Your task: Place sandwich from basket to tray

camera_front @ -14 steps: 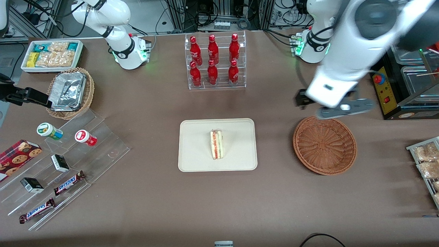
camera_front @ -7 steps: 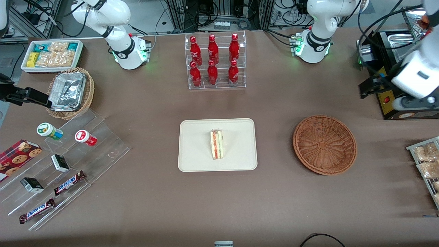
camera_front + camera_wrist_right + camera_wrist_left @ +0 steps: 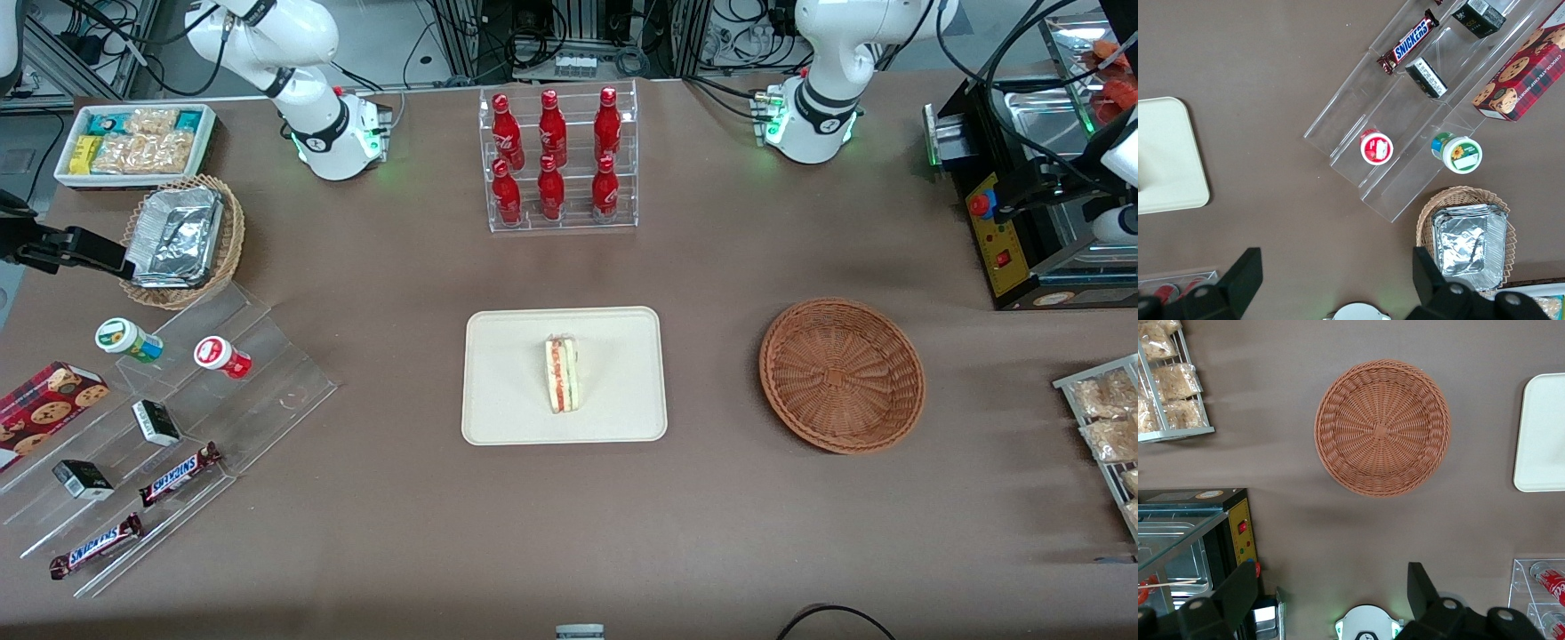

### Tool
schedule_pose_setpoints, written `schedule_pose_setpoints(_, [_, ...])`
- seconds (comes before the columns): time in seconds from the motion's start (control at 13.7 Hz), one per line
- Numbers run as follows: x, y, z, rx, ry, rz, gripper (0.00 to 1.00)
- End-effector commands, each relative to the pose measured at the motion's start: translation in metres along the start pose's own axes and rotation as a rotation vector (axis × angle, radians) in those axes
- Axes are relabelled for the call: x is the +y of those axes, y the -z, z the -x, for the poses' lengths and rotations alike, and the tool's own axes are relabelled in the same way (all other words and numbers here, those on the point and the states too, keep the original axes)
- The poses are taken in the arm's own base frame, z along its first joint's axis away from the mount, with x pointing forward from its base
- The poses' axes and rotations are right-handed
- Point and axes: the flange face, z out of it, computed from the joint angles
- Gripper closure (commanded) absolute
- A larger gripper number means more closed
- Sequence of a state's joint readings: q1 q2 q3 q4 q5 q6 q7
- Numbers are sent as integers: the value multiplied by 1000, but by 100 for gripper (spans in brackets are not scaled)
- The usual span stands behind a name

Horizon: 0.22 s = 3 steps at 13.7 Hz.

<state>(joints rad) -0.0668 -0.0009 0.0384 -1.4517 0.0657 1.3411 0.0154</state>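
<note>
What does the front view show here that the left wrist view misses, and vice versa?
Only the front view shows the sandwich lying on the tray, and the six red bottles in their clear rack. Only the left wrist view shows the pincer, open, holding nothing, high above the table. Both show the empty basket and part of the tray.

White arm (image 3: pixel 822 53), black-fingered gripper (image 3: pixel 1331 593).

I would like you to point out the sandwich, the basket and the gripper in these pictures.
sandwich (image 3: pixel 562 374): front view, on its striped cut edge.
basket (image 3: pixel 1382 427): left wrist view, on its woven floor.
gripper (image 3: pixel 1333 592): left wrist view, midway between its open jaws, above the table.
</note>
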Motion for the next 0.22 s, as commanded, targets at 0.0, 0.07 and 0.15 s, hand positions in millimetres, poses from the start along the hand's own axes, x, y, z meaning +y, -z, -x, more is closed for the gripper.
schedule_pose_setpoints(0.0, [5,4,4,14,-22,11,1])
schedule_pose_setpoints(0.07, [8,5,3,17,-24,11,1])
schedule_pose_setpoints(0.15, [7,7,3,22,-24,12,1])
